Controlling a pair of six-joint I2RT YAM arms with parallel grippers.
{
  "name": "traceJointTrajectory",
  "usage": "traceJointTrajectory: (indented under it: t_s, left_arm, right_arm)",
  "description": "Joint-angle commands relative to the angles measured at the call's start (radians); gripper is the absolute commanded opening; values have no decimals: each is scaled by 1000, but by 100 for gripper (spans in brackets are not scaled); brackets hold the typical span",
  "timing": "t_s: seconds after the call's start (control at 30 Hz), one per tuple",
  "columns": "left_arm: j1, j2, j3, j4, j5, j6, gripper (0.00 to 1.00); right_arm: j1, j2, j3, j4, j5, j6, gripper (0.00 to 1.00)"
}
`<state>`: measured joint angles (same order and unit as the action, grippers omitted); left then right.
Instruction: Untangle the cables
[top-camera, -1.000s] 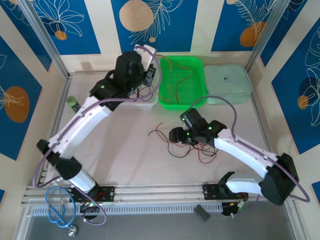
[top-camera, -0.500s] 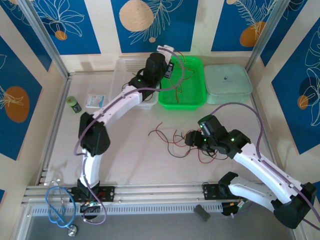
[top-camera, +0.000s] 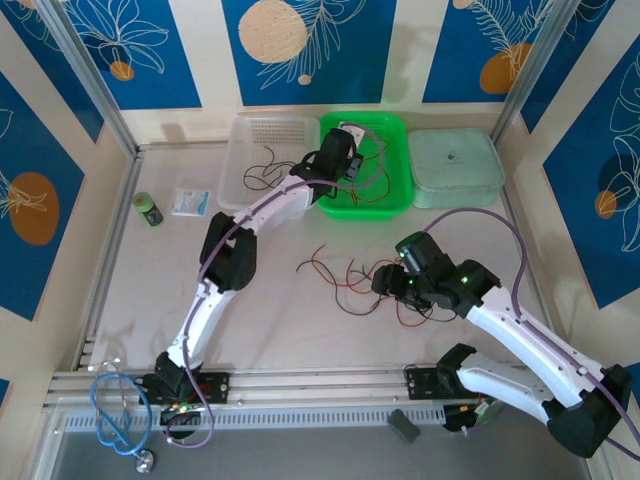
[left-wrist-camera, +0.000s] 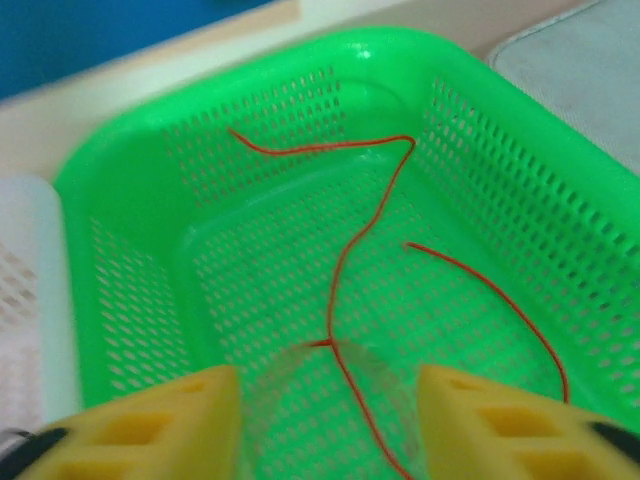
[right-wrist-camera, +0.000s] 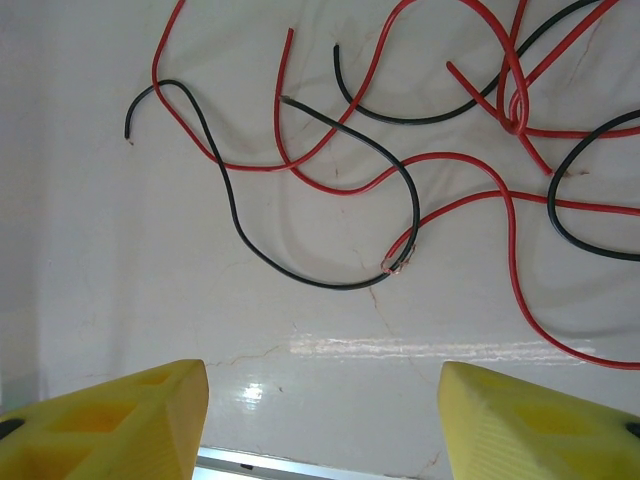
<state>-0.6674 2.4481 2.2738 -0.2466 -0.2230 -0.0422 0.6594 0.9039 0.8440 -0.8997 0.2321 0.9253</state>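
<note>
The cables (top-camera: 352, 287), thin red and black wires, lie in a loose tangle on the white table; in the right wrist view the cables (right-wrist-camera: 398, 262) spread just beyond my fingers. My right gripper (top-camera: 378, 285) hovers over the tangle's right side, open (right-wrist-camera: 322, 400) with nothing between its yellow fingers. My left gripper (top-camera: 352, 168) hangs over the green basket (top-camera: 398, 200), open (left-wrist-camera: 328, 400). A red wire (left-wrist-camera: 329, 304) lies in the green basket (left-wrist-camera: 200, 110), running between my left fingers without being gripped. A second red wire (left-wrist-camera: 500, 295) lies to its right.
A clear bin (top-camera: 240, 150) with black wires (top-camera: 265, 165) stands left of the green basket. A pale lidded box (top-camera: 455, 165) stands to the right. A small green bottle (top-camera: 149, 208) and a packet (top-camera: 190, 201) sit at the left. A blue coiled cable (top-camera: 115, 410) lies by the left base.
My left arm has swung right from the clear bin to over the green basket, and its jaws have opened. The right gripper shifted slightly right a second ago, then stayed still.
</note>
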Motion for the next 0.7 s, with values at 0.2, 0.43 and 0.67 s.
traceJointTrajectory:
  t_s: [0.2, 0.43, 0.67]
  left_arm:
    - [5, -39, 125, -124, 144, 2, 76]
    - [-4, -247, 56, -204, 149, 24, 96]
    - [-4, -632, -416, -110, 91, 0, 100]
  right_arm:
    - [2, 93, 8, 11, -46, -35, 61]
    - [56, 273, 69, 91, -85, -98, 53]
    - [87, 553, 216, 186, -81, -222, 46]
